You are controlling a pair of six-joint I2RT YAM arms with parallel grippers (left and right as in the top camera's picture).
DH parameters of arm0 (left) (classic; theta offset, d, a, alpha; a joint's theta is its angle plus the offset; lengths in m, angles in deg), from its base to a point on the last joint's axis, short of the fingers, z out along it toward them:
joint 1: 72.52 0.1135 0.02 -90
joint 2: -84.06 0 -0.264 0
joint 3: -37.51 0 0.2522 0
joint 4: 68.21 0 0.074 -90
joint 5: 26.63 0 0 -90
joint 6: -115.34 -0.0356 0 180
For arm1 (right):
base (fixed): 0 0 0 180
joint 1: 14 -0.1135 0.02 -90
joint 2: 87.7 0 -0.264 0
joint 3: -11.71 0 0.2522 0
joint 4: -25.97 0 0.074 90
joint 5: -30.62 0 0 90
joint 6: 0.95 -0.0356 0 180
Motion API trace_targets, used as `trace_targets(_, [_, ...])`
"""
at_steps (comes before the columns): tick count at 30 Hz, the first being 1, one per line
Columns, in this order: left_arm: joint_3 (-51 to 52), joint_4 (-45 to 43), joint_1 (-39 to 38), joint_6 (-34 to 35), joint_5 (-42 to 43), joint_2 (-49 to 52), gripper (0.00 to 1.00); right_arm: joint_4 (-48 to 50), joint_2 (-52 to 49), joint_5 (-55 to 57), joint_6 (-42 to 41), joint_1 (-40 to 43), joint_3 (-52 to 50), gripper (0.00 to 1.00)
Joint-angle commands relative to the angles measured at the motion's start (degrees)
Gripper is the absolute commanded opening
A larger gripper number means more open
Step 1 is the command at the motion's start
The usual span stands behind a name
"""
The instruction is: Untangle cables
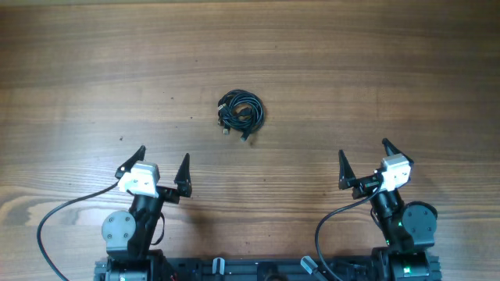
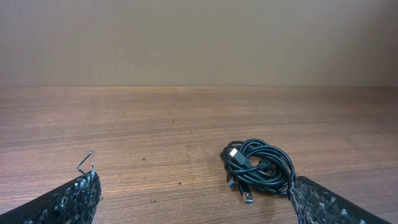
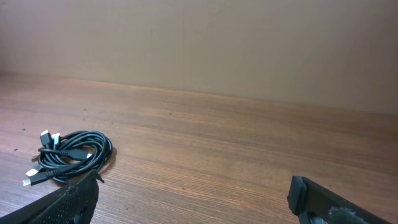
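The cables (image 1: pixel 241 114) lie as one small coiled black bundle on the wooden desk (image 1: pixel 375 62), just above the centre of the overhead frame. A few metal-tipped plug ends poke out along its lower left edge.

The left end effector (image 1: pixel 163 154) sits in the lower left of that frame, its two fingers spread wide with nothing between them. The right end effector (image 1: pixel 363 148) sits in the lower right, equally wide and empty. Both are well apart from the bundle and from each other.

In the left wrist view the bundle rests in the lower right of the frame, beside the dark finger (image 2: pixel 323 205) in that corner. In the right wrist view it rests at the lower left, just above the finger (image 3: pixel 62 205) there.
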Motion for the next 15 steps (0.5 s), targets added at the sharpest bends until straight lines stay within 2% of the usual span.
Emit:
trace_targets(1, [0.5,-0.2,-0.2,-0.9,-0.3,-0.5,1.00,0.2,0.2,-0.5,-0.4,0.2,-0.1,1.00])
trace_targets(15, [0.5,-0.2,-0.2,-0.9,-0.3,-0.5,1.00,0.2,0.2,-0.5,-0.4,0.2,-0.1,1.00])
